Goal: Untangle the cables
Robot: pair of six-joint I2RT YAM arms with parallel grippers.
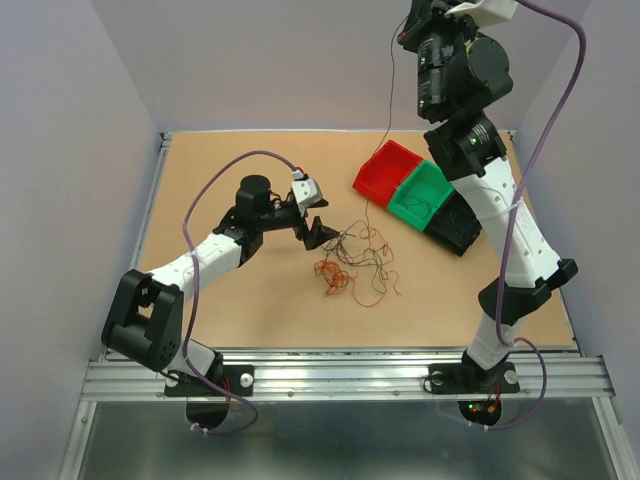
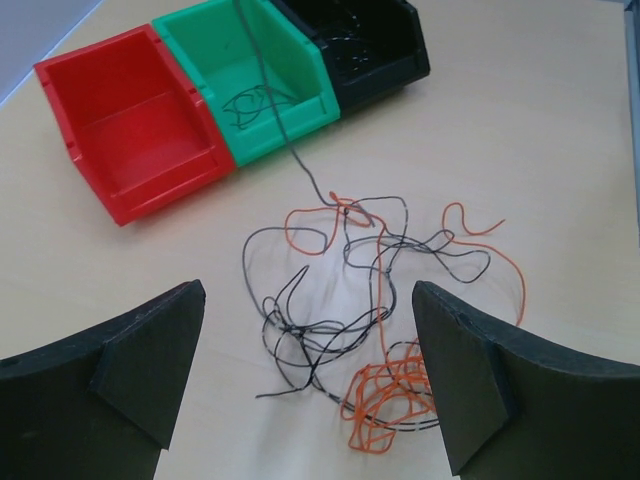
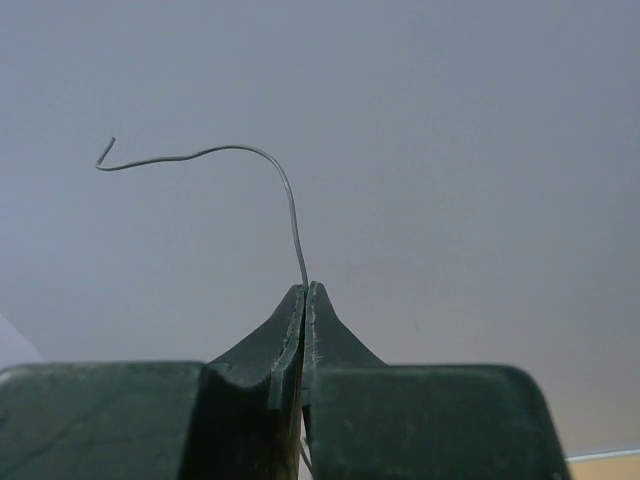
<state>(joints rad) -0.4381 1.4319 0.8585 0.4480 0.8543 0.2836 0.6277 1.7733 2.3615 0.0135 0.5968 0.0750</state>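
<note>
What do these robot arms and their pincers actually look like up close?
The left arm and right arm are white tubular links joined by chunky black joints, standing on black bases. A thick purple cable loops loosely along each arm. Each ends in a two-finger gripper. The left gripper and right gripper have dark, matte, wedge-shaped fingers that taper towards the tips.

The cables [image 1: 355,262] lie tangled mid-tabletop [image 1: 250,300]; left end effector [image 1: 319,222] just left of them, 3 bins [image 2: 280,135] in a row behind-right, 1 strand [image 1: 389,90] running up to the right end effector [image 3: 307,290].
</note>
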